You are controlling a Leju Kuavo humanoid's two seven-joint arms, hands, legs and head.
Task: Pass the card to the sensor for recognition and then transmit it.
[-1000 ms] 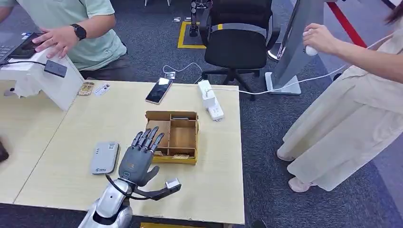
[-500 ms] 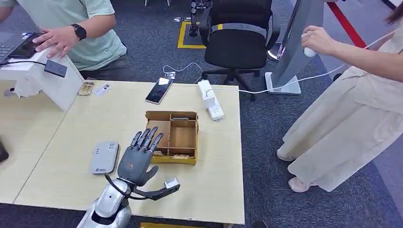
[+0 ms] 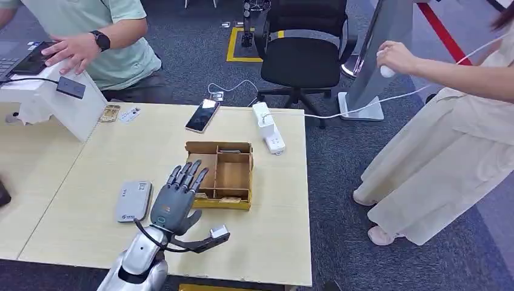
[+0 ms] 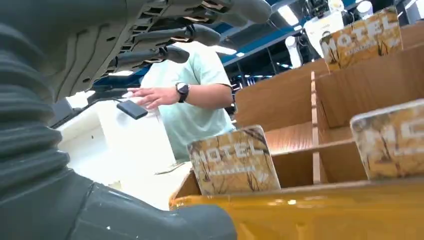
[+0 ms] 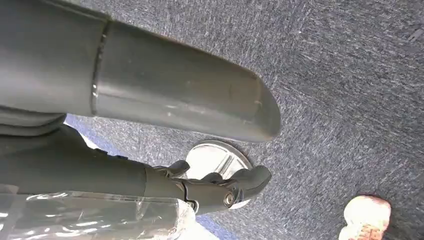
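A wooden compartment box (image 3: 221,174) sits mid-table, with "MOTEL" cards standing in it. In the left wrist view one card (image 4: 234,160) leans in the near compartment, another (image 4: 392,137) stands beside it, and a third (image 4: 361,37) is at the far wall. My left hand (image 3: 176,197) hovers flat at the box's left front corner with its fingers spread and straight, holding nothing. Its fingers (image 4: 165,35) reach over the box rim. A grey card reader (image 3: 134,200) lies on the table left of that hand. My right hand (image 5: 210,187) hangs over the carpet and holds nothing.
A person sits at the far left by a white stand (image 3: 57,103) with a black device (image 3: 71,87). A phone (image 3: 203,115) and a power strip (image 3: 268,127) lie at the table's far edge. Another person (image 3: 448,139) stands to the right, and an office chair (image 3: 300,48) stands behind.
My left hand has barely shifted toward the left. The person on the right has moved their hand slightly down and to the left.
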